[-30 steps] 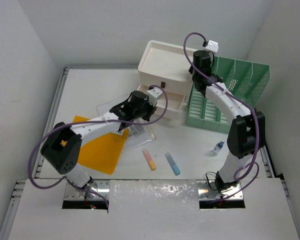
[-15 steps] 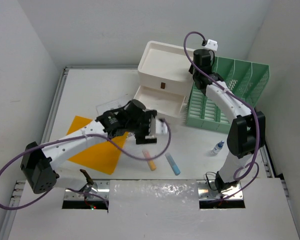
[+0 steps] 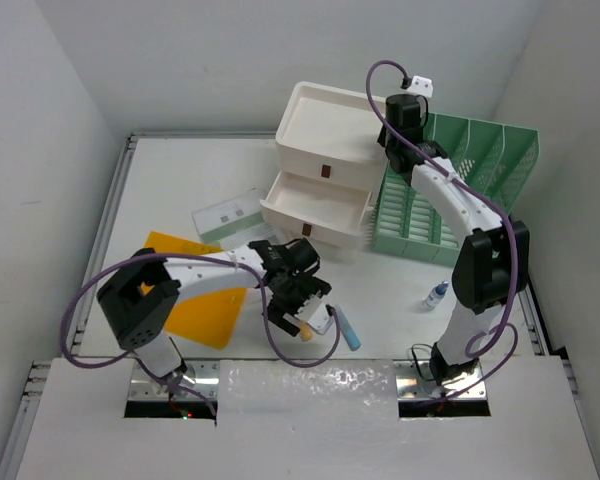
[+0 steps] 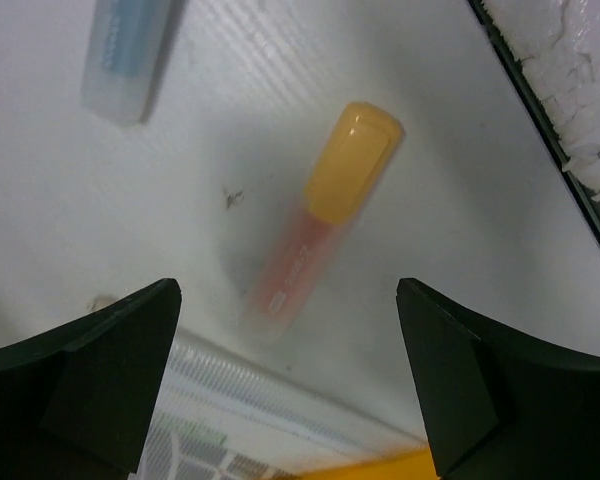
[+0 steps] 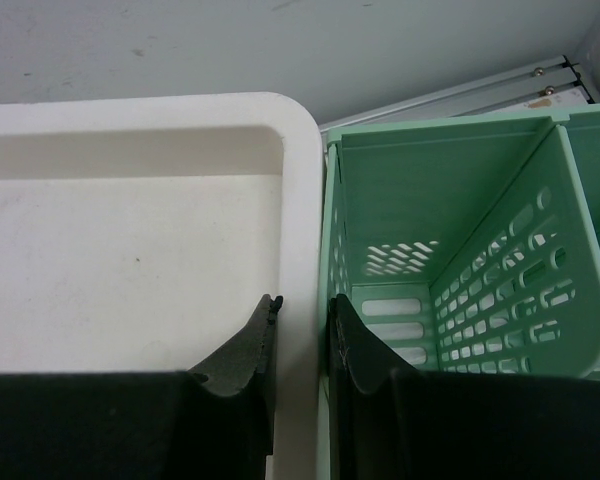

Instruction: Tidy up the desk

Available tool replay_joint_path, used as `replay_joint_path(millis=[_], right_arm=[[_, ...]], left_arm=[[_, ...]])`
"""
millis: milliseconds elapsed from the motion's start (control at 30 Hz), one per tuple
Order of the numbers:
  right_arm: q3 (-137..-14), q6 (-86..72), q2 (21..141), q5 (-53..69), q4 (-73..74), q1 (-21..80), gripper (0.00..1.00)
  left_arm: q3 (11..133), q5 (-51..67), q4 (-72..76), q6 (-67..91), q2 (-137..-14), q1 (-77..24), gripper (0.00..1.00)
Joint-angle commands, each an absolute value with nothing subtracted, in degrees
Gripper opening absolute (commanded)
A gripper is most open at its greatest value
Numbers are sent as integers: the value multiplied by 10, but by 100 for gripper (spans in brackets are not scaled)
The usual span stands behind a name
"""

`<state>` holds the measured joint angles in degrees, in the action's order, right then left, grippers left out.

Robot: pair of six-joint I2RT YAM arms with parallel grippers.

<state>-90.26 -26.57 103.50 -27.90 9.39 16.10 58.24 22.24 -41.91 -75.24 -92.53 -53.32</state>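
Near the front edge of the desk (image 3: pixel 180 170): left gripper (image 4: pixel 288 290), fingers spread wide and holding nothing, poised over an orange-capped highlighter (image 4: pixel 325 225) that lies flat and slightly diagonal between them.

Step in hand, as judged: pick up this highlighter.
- Lower straight down.
- A small wrist turn would square the fingers to the barrel.
- Close at mid-length, just below the cap, so it lifts level.
- Blue highlighter (image 4: pixel 130 50) lies near, off one fingertip; keep clear of it.

Left arm pose: forearm reaching low to the right from its base, wrist bent down, camera looking straight at the tabletop.

Beside the left arm: yellow folder (image 3: pixel 195 300), flat on the desk. Small blue-capped bottle (image 3: pixel 437 294) stands well apart, by the right arm.

Mid-desk: white drawer box (image 3: pixel 325 150) with one drawer (image 3: pixel 315 205) pulled open, a likely home for the pen.

Far side: right gripper (image 5: pixel 302 330), fingers clamped narrowly across the box's top rim, one inside the tray, one between the box and the green file rack (image 5: pixel 450 220). Right arm stretched far forward, wrist tipped down.
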Motion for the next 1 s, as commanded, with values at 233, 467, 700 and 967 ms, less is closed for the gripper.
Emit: replay_joint_path(millis=[233,467,700,967], right_arm=[[-907,-268,1045,-228,140,169,0],[-900,-268,1047,-236,139,169,0],[-877,-278,1035,-246,117,169,0],[-886,-277,1034,-247,130,169,0]], left_arm=[[592,233,-399,-736,-1044,-577,46],[601,279,-391,-658,-941,-578,0],[697,159,-367,-640,-785,-570,0],[878,104,-291,-646,-902,-470,0]])
